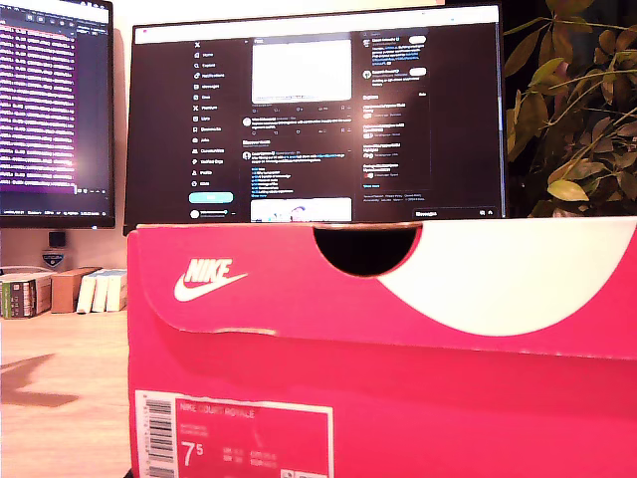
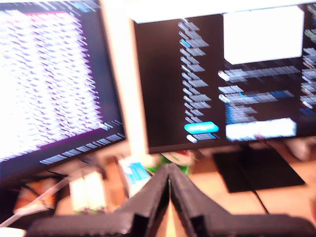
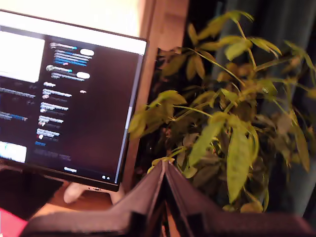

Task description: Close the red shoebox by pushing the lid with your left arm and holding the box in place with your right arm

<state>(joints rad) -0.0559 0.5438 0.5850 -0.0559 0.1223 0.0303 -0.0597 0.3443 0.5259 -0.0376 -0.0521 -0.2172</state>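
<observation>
Filling the lower half of the exterior view, closest to the lens, the red Nike shoebox [image 1: 398,398] stands on the wooden desk [image 1: 60,398] with its size label [image 1: 234,438] facing us. Its lid [image 1: 299,284] already looks seated: the lid's front flap overlaps the box wall, and the semicircular thumb notch [image 1: 366,249] sits at the top edge. We cannot see the top face or the far hinge, so whether it is fully down is only our judgement.

Neither arm shows in the exterior view. Our first gripper [image 2: 169,185] has its fingers pressed together on nothing and looks over the box toward the two monitors, the text-filled one [image 2: 49,84] and the dark browser one [image 2: 222,74]. Our second gripper [image 3: 164,180] is likewise pinched together and empty, aimed at the houseplant [image 3: 222,113] beyond the box, with a sliver of red at the frame's corner.

To do this step well, we should confirm the closure rather than push blindly: bring the second gripper down to brace a box wall, then press the first gripper's joined fingertips flat on the lid near the notch. Pressure should be even and downward, since a sideways shove would slide the light box toward the small books [image 1: 60,291] behind it.
</observation>
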